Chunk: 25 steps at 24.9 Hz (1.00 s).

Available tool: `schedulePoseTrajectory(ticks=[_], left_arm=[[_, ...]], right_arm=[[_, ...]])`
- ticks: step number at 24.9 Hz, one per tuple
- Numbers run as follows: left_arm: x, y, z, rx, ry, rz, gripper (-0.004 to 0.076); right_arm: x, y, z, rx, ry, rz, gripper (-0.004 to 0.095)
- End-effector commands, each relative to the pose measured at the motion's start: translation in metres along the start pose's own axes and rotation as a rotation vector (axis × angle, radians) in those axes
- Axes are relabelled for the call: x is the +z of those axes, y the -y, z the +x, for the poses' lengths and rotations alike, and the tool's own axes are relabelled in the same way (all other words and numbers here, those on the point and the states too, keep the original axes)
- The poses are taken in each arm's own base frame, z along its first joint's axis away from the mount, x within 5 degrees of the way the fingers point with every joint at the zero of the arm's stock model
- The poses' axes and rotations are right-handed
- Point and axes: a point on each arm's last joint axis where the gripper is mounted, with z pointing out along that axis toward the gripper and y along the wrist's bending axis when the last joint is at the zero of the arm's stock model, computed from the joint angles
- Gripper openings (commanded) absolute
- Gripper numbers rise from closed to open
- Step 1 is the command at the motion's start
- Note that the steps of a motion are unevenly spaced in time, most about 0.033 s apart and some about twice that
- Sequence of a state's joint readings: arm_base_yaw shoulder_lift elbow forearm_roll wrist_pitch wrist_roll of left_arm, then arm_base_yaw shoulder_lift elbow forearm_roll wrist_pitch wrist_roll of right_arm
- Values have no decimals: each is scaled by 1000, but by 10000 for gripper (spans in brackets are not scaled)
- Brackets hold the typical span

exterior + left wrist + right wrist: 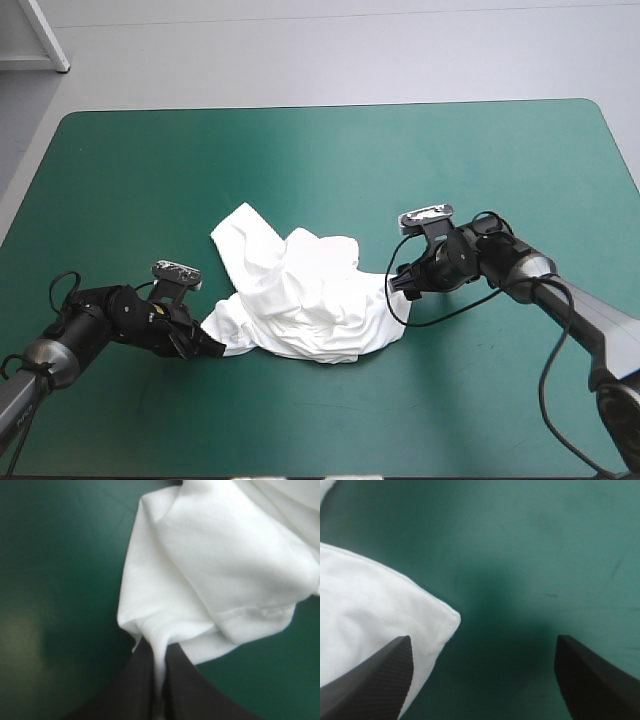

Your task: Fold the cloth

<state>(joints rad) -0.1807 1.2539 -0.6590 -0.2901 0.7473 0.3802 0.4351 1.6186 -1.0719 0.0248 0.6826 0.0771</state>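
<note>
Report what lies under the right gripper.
Under the open right gripper lies bare teal-green cover, with a hemmed corner of the T-shirt reaching in at one side of the gap. Whatever lies beneath that cloth is hidden.

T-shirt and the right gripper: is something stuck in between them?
Nothing visible is in the way. The right gripper is open right at the edge of the T-shirt. In its wrist view a white corner lies beside one finger, with only bare teal-green cover ahead. The left gripper is shut on the T-shirt.
</note>
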Motion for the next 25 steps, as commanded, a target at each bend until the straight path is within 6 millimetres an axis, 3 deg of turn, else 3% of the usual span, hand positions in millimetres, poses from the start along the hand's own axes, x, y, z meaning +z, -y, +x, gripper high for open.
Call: schedulePoseTrajectory(ticks=[1, 4, 7, 13, 19, 21, 25], left_arm=[[-10, 2, -11, -12, 82, -1, 19], [-10, 2, -12, -13, 98, -8, 20], [-10, 1, -13, -13, 108, -12, 20], [-10, 0, -15, -16, 131, -20, 20], [-11, 0, -16, -16, 143, -26, 20], [-11, 0, -16, -16, 148, -27, 20], [-11, -1, -18, -16, 166, -34, 20]], right_arm=[[5, -1, -11, -12, 59, -10, 724], [18, -6, -9, -9, 28, -69, 724], [18, -10, -8, 14, 15, -105, 676], [19, -12, -6, 19, -17, -136, 326], [19, -13, -2, 19, -62, -142, 70], [19, -13, -2, 19, -62, -142, -3], [16, -13, -4, 17, -39, -142, -17]])
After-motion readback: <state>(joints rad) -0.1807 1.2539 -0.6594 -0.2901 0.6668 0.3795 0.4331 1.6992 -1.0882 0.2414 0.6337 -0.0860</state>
